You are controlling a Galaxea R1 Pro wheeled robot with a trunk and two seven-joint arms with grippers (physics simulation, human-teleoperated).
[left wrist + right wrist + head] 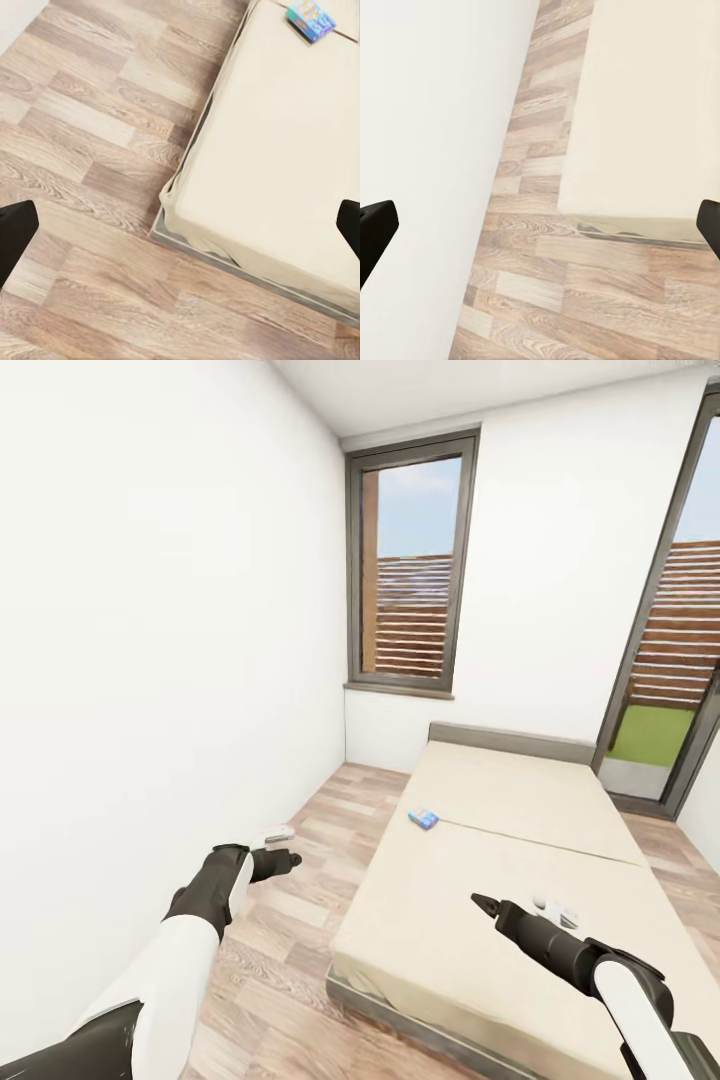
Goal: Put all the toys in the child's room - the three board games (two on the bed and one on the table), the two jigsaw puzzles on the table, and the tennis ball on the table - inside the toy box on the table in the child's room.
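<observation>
From your head camera you look down a narrow white-walled room with a wood-plank floor (300, 920). The low wide bed with its beige mattress cover and dark grey frame (480, 880) fills the right half, headboard against the far wall under a dark-framed window (410, 565). A small blue board game box (423, 819) lies flat on the mattress near its left edge, well ahead of both arms. The white thing just beyond your right gripper (484, 903) is part of your own wrist. That gripper hangs over the mattress; your left gripper (285, 860) hangs over the floor beside the bed. From here you cannot tell how either pair of jaws stands.

In the left wrist view, the dark fingertips (15, 232) sit at opposite edges of the picture, jaws wide apart with nothing between them. Below lie the floor planks and the bed's corner, with the blue box (310, 19) far up the mattress.

In the right wrist view, the fingertips (375, 229) are likewise spread wide and empty, over floor, white wall (427, 135) and the mattress end.
</observation>
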